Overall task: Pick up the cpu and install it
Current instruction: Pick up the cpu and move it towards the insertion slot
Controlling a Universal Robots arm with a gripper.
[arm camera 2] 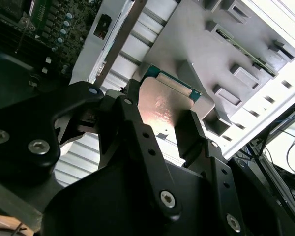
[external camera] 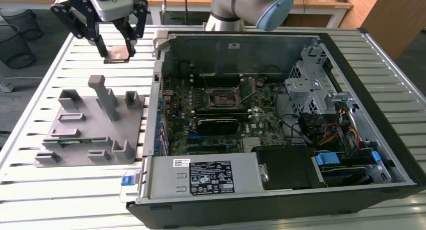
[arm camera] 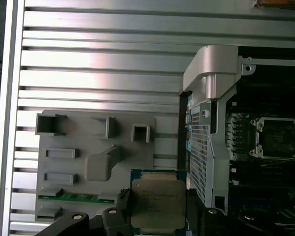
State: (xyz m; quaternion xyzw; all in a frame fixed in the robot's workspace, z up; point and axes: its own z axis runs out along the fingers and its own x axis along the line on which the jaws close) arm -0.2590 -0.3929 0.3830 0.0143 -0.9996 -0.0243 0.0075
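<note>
The end effector (external camera: 118,53) is clenched on the cpu (external camera: 121,55), held above the counter (external camera: 83,73) beside the case (external camera: 266,48); judging by the edge-only grip, the chip could tilt and foul the socket (external camera: 222,96).

Bright even daylight; glare on the cpu (arm camera 2: 160,105) and table slats (arm camera: 103,61).

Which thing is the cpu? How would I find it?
Start at the big open computer case on the slatted metal table. On the exterior view's left of it, past the grey plastic fixture, hangs the black gripper. The cpu is the small flat square pinched in it, shiny silver-grey on top, unlike the long green memory stick in the fixture.
</note>
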